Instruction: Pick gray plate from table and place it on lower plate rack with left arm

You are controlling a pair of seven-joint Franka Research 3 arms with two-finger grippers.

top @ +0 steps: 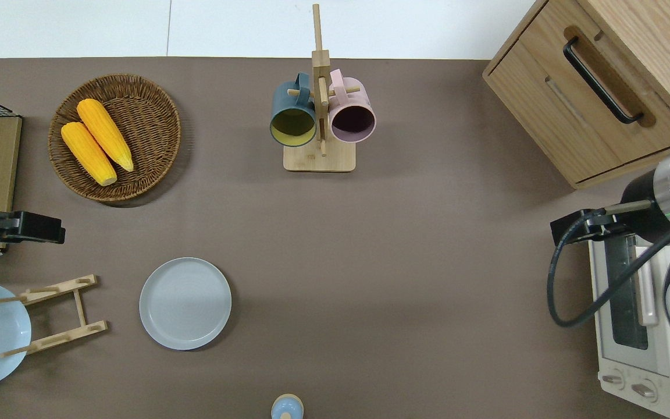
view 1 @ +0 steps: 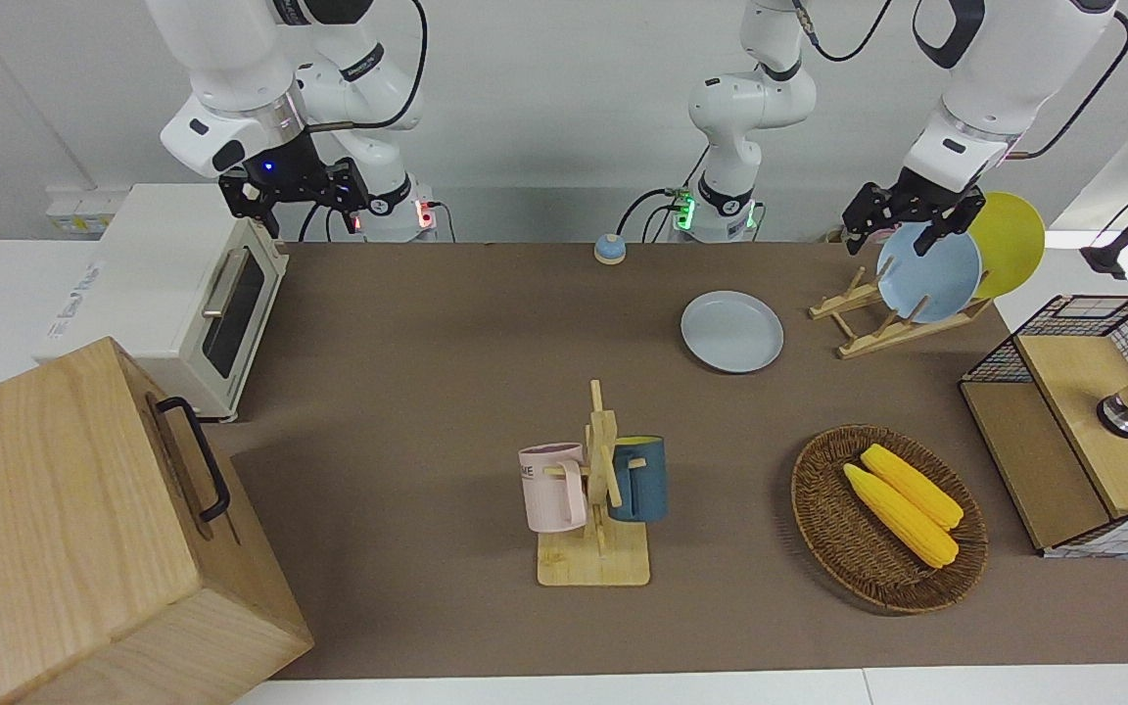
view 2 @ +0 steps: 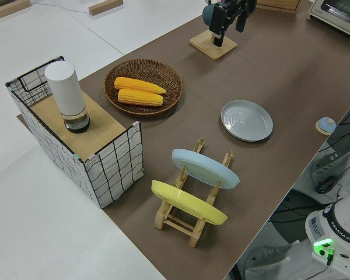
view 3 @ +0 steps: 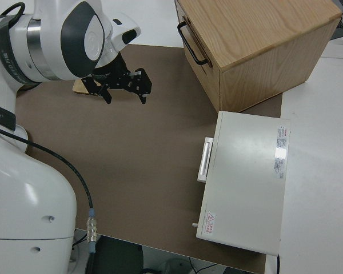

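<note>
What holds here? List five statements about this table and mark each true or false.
1. The gray plate lies flat on the table. True.
2. The rack holds three plates. False: it holds two, a blue plate and a yellow plate.
3. The basket holds two corn cobs. True.
4. The left arm has its jaws shut on the gray plate. False: the jaws are open, up in the air and hold nothing.
5. The gray plate is farther from the robots than the basket. False: it is nearer to them.
</note>
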